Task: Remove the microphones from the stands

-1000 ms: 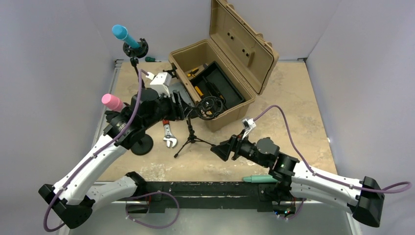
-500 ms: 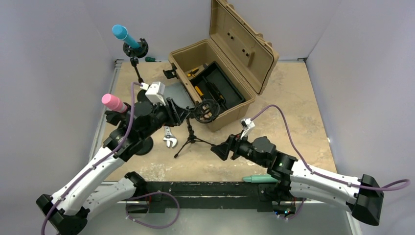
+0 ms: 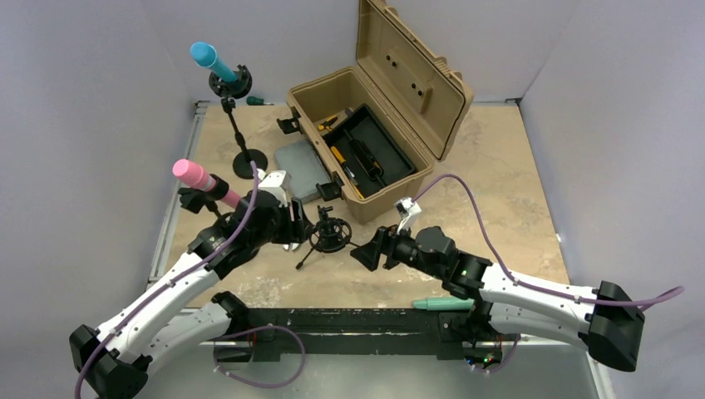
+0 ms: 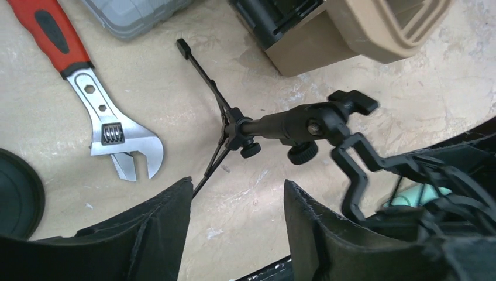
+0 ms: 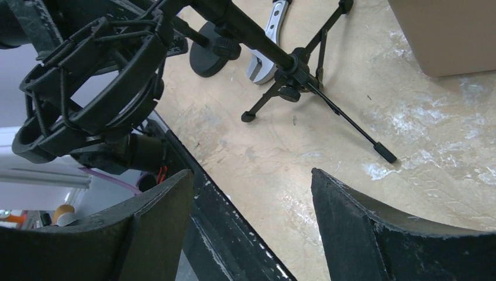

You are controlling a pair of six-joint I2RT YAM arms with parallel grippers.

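Note:
A black tripod stand (image 3: 320, 241) stands mid-table with an empty shock mount (image 3: 331, 233) on top. A teal microphone (image 3: 441, 304) lies on the black rail at the near edge. My left gripper (image 3: 298, 226) hangs open just left of the mount, nothing between its fingers; in its wrist view (image 4: 237, 193) the stand's stem (image 4: 275, 126) lies beyond the fingertips. My right gripper (image 3: 363, 254) is open just right of the stand; its wrist view (image 5: 251, 175) shows the mount (image 5: 88, 88) to the upper left. A pink microphone (image 3: 191, 174) and a blue microphone (image 3: 204, 56) sit on other stands.
An open tan toolbox (image 3: 374, 108) stands at the back centre, with a grey case (image 3: 299, 162) beside it. An adjustable wrench (image 4: 111, 126) lies left of the tripod. The pink microphone's round base (image 4: 17, 193) is near my left arm. A screwdriver (image 3: 255, 100) lies at the back.
My left gripper pulled back from the toolbox toward the near side, and the shock mount swung nearer with it. My right gripper shifted slightly left.

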